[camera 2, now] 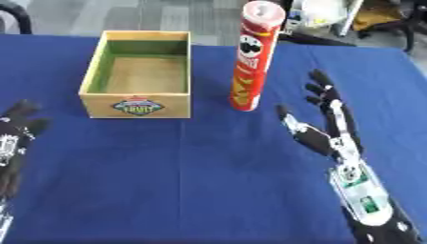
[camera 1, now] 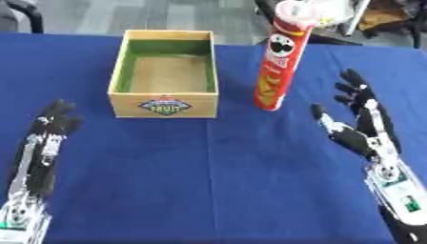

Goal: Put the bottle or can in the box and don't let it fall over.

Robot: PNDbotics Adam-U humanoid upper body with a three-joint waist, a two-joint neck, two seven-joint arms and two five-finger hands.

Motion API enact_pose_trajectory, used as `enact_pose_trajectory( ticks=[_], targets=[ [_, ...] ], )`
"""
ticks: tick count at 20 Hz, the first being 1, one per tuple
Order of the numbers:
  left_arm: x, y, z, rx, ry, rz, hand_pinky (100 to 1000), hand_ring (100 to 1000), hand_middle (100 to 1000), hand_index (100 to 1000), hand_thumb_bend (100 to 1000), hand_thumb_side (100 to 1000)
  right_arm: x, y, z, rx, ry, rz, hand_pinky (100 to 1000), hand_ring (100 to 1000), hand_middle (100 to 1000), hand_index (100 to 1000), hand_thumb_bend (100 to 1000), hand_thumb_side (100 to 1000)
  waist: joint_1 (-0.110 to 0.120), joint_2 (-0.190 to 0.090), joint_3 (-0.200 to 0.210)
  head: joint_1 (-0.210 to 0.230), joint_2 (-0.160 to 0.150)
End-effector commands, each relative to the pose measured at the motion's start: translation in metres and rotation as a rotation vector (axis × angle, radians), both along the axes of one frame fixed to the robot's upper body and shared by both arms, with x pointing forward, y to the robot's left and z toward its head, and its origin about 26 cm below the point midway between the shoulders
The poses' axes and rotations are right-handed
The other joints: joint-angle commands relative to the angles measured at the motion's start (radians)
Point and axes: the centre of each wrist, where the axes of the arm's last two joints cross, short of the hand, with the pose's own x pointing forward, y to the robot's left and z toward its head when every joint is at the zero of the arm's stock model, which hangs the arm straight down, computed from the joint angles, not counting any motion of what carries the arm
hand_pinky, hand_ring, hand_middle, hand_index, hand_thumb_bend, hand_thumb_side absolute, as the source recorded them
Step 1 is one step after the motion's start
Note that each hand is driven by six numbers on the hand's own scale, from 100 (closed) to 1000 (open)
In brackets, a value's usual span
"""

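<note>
1. A tall red cylindrical crisp can (camera 2: 250, 57) with a pale lid and a cartoon face on its label stands upright on the bench (camera 1: 217, 176), which is covered in a dark blue cloth.
2. The can is outside the box, just beside its right wall and apart from it.
3. The square wooden box (camera 1: 164, 72), open at the top, has green inner walls, a bare brown floor and a diamond-shaped badge on its front panel. Nothing lies inside it.
4. The right robot hand (camera 2: 321, 126), black with silver parts, moves above the bench to the right of the can, near it but not touching. Its fingers are spread and straight, the thumb pointing toward the can; it holds nothing.
5. The left robot hand (camera 1: 46, 136) lies near the lower left edge, well apart from the box, fingers extended and relaxed, also empty.
</note>
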Motion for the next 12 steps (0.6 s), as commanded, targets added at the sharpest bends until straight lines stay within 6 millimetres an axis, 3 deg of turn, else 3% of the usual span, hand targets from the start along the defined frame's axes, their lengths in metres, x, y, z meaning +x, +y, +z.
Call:
enact_pose_trajectory(
  ticks=[1,12],
  targets=[
    [0.001,0.001,0.006,0.010,-0.019,-0.010,874,793,833,952,414,760,0.008,-0.014,0.018,-0.044,-0.009,-0.004,836,909,939,1000,454,343,0.004,-0.021,0.001,-0.003,-0.002],
    [0.001,0.000,0.006,0.010,-0.017,-0.017,874,794,834,952,414,760,0.032,-0.015,0.034,0.070,0.022,0.096,815,887,919,1000,417,300,0.006,-0.023,0.010,-0.011,-0.005]
  ],
)
